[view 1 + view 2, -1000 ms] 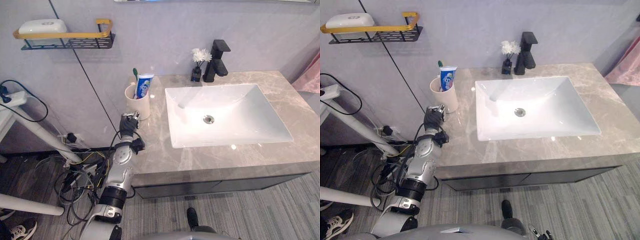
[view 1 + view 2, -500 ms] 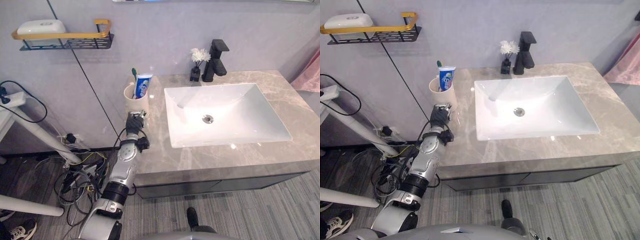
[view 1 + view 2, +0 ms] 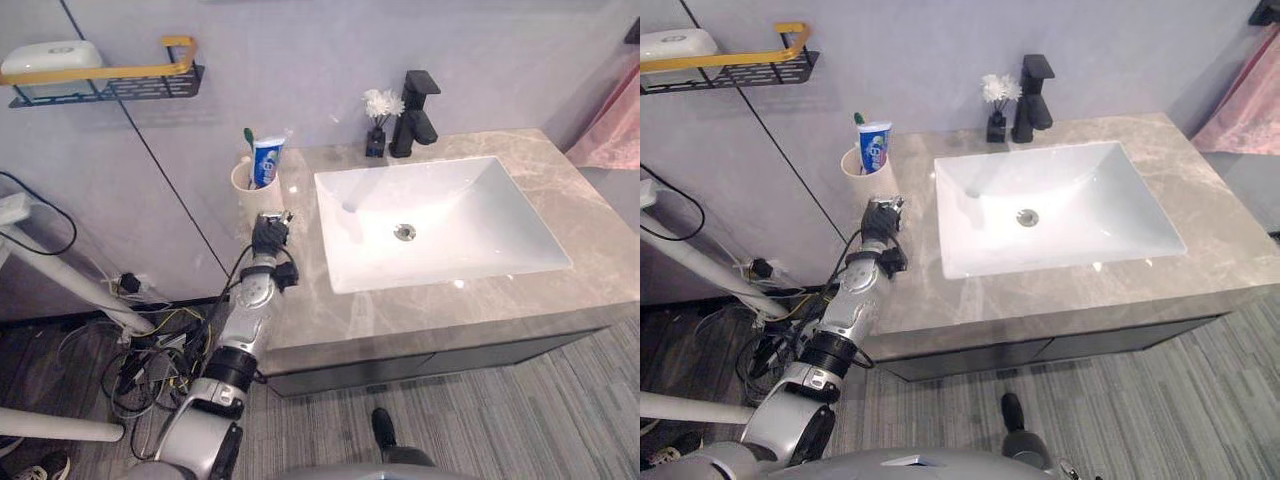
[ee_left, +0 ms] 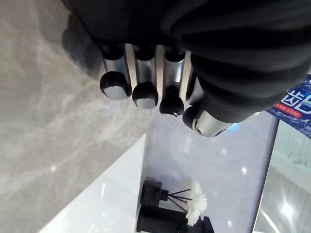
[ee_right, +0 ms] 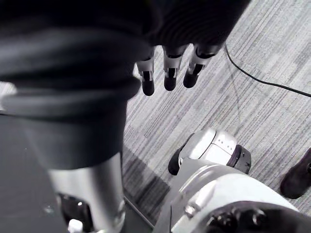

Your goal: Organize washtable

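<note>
Your left hand (image 3: 268, 238) hovers at the counter (image 3: 310, 312) edge, fingers closed and empty; the cup (image 3: 250, 196) holding toothpaste (image 3: 266, 160) stands just beside it at 12 o'clock. Your right hand (image 5: 169, 74) hangs slack, empty.

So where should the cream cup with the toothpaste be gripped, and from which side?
Grip the round cream cup around its bare side wall, coming from the front, where the left robot hand sits. The blue-and-white toothpaste tube and green toothbrush stick out the top, blocking a grasp from above, and the grey wall stands behind.
</note>
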Available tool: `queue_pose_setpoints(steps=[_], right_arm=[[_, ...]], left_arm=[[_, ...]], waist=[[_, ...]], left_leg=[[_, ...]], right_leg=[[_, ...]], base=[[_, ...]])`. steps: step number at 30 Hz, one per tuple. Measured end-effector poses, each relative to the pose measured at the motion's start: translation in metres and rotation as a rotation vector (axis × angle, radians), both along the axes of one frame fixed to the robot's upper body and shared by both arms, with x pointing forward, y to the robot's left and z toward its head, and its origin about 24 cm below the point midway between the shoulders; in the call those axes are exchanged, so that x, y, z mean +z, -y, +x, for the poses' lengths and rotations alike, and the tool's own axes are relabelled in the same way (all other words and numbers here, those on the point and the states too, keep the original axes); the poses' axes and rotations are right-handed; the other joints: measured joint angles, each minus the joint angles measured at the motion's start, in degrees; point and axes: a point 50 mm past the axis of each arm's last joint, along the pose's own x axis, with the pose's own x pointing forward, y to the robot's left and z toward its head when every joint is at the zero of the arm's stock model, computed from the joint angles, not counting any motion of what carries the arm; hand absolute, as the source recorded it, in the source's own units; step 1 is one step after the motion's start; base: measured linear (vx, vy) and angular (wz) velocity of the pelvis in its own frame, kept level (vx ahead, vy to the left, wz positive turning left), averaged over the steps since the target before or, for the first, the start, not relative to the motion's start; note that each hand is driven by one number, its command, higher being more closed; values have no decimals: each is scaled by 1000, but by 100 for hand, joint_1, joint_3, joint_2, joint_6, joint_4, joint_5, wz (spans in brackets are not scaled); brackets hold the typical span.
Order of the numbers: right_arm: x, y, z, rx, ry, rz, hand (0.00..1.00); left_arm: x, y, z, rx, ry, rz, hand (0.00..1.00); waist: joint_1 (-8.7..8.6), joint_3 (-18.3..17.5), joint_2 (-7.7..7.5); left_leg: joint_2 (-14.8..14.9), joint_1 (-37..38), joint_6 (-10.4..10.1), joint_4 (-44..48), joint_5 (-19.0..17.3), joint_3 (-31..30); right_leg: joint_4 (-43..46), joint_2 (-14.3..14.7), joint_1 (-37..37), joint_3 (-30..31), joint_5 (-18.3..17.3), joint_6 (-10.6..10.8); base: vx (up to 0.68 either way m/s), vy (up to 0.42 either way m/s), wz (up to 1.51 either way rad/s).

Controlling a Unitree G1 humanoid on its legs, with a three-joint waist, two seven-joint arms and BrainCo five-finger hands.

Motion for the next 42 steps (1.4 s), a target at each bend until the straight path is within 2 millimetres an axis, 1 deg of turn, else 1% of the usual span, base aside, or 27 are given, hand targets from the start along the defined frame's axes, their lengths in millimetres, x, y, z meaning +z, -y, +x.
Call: queue_pose_setpoints(steps=[3, 8, 14, 21, 24, 28, 36, 42], right_arm=[[0, 1, -1, -4, -3, -1, 0], [0, 1, -3, -21, -4, -2, 0], [0, 3, -2, -29, 0, -6, 0], [-1, 2, -2, -55, -1, 9, 0], [-1, 2, -3, -55, -5, 11, 0], [-1, 3, -3, -52, -7, 10, 0], [-2, 2, -4, -52, -12, 13, 0], [-2, 0, -2, -52, -8, 19, 0]], left_arm=[[2, 0, 2, 3, 1, 1, 100], [3, 2, 2, -7, 3, 5, 100], [4, 15, -3, -81, 16, 27, 100], [-2, 23, -7, -130, 2, 42, 100], [-10, 22, -11, -131, -17, 37, 100], [-11, 22, -12, -132, -17, 36, 100], [-10, 19, -12, -128, -8, 29, 100], [-9, 11, -10, -93, -6, 16, 100]], waist=[[-27, -2, 30], [-21, 9, 46], [-1, 58, 101], [3, 79, 81], [-4, 79, 78], [29, 82, 73], [27, 84, 61], [-4, 114, 5]], left_leg=[[1, -9, 0, -9, 0, 29], [0, -16, 0, -10, 0, 31], [2, -10, 1, -10, 1, 16], [2, -3, 2, 26, 1, -67], [9, 18, 2, 37, 1, -122], [12, 7, 4, 46, 2, -161], [14, 17, 3, 39, 2, -162], [14, 40, 4, 39, 1, -108]], right_leg=[[0, 15, -35, 27, 5, -3], [0, 13, -43, 29, 7, -1], [0, 14, -25, 17, 6, -1], [0, -10, 80, -57, 1, -4], [-1, -25, 143, -124, -14, -10], [-1, -36, 157, -164, -17, -13], [-1, -35, 163, -168, -23, -13], [-1, -26, 171, -137, -22, -13]], base=[[2, -5, -7], [0, 0, 0], [0, 0, 0], [-9, 0, 5], [-18, 0, 11], [-11, -2, 6], [0, 0, 0], [-2, 0, -1]])
